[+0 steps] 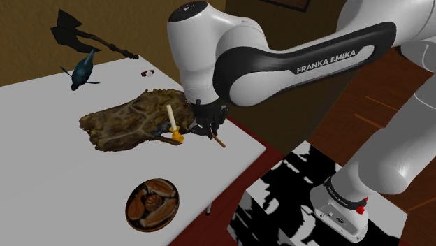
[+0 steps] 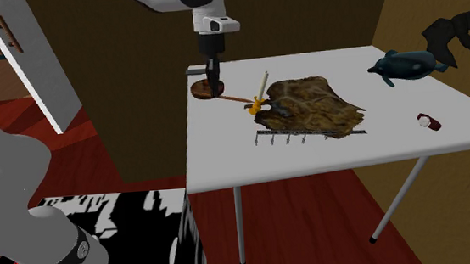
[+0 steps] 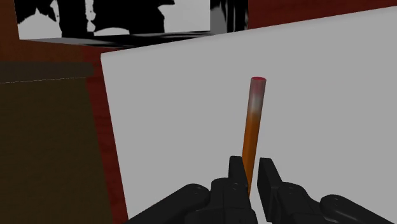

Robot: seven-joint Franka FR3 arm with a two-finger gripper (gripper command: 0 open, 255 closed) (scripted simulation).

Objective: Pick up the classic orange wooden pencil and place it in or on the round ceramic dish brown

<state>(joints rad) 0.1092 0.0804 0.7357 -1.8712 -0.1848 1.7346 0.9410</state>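
A white surface [image 1: 42, 140] carries a round brown dish [image 1: 151, 203] at the shoulder view's lower left. Well apart from it, black fingers [image 3: 236, 170] pinch an orange pencil [image 3: 253, 121] by one end. So off-centre a hold could let it swivel or slip

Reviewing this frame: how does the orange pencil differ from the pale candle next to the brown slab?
Colour: the pencil is orange with a reddish end; the candle is cream. Pose: the pencil runs nearly flat over the table; the candle stands nearly upright in a yellow holder. State: the pencil is clasped by the gripper; the candle stands free. Both are slim sticks.
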